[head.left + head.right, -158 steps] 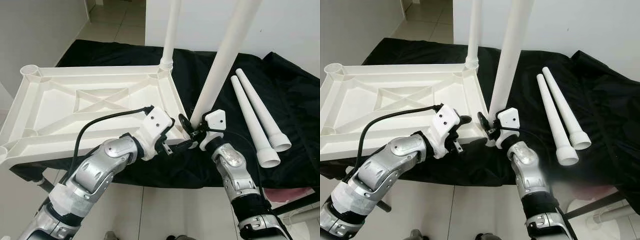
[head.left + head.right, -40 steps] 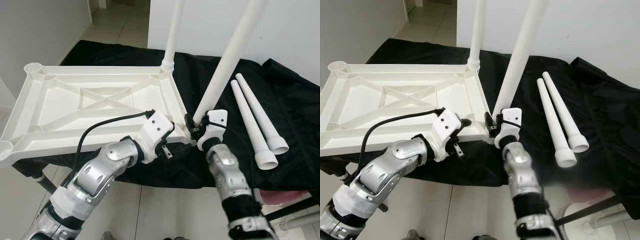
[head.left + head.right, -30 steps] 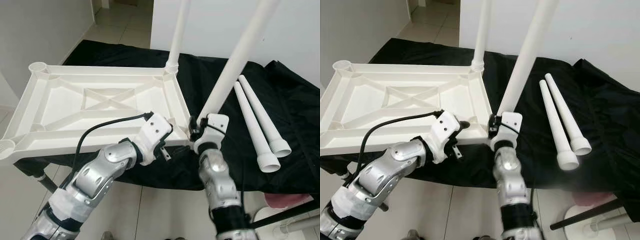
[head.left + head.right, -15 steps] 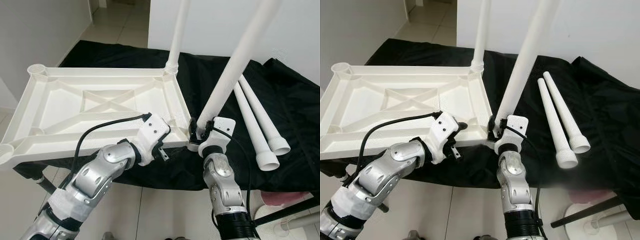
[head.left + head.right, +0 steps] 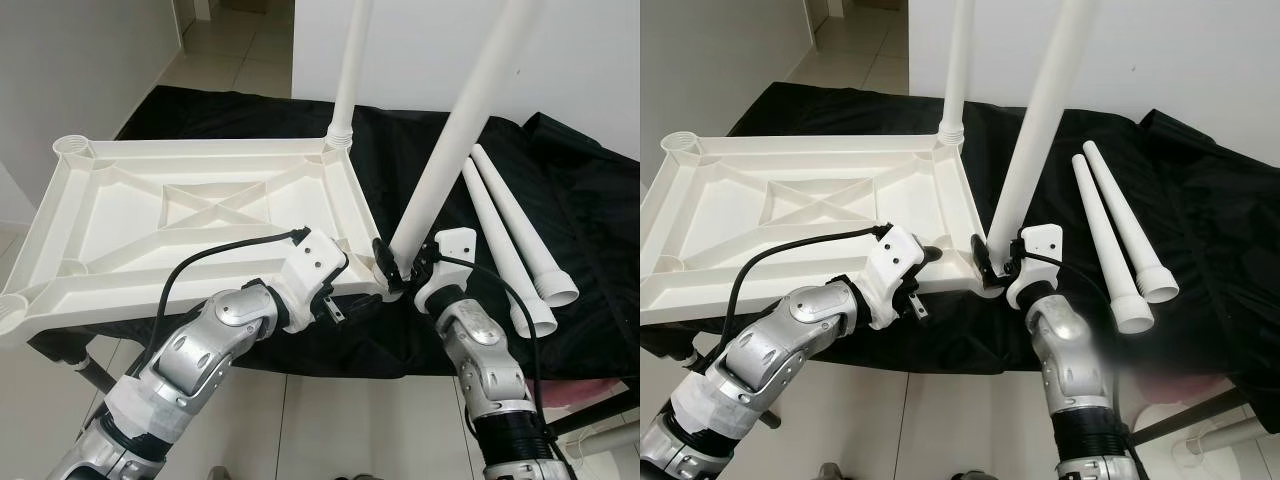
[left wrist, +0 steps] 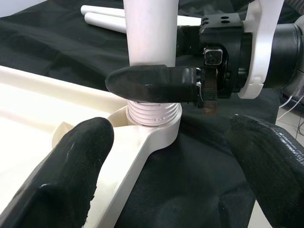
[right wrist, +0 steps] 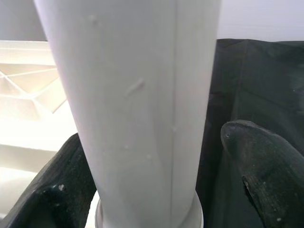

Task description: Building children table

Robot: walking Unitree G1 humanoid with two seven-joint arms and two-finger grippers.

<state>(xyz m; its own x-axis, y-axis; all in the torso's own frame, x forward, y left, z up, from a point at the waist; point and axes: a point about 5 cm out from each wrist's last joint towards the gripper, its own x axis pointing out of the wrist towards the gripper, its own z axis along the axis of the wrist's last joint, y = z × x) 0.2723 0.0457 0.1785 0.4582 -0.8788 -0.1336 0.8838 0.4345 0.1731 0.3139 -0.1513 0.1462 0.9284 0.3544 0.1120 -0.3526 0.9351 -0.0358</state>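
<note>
The white tabletop (image 5: 70, 220) lies upside down on a black cloth. One white leg (image 5: 348, 70) stands screwed into its far right corner. A second leg (image 5: 455, 130) leans up from the near right corner socket (image 6: 156, 135), its threads showing. My right gripper (image 5: 392, 272) is open around this leg just above the socket; one finger (image 7: 57, 190) touches it, the other finger (image 7: 259, 175) stands a little off. My left gripper (image 6: 171, 180) is open at the same corner, its fingers wide apart on either side of the rim. Two loose legs (image 5: 505, 235) lie to the right.
The cloth-covered table (image 5: 590, 200) reaches further right and back. Empty sockets sit at the tabletop's left corners (image 5: 72, 148). Tiled floor (image 5: 330, 420) lies below the table's front edge, a white wall (image 5: 590, 60) behind, and a pink object (image 5: 600, 390) at the lower right.
My right wrist has turned back and its forearm has swung out to the right, with the fingers still at the leg's base. The leg and the left gripper stay put.
</note>
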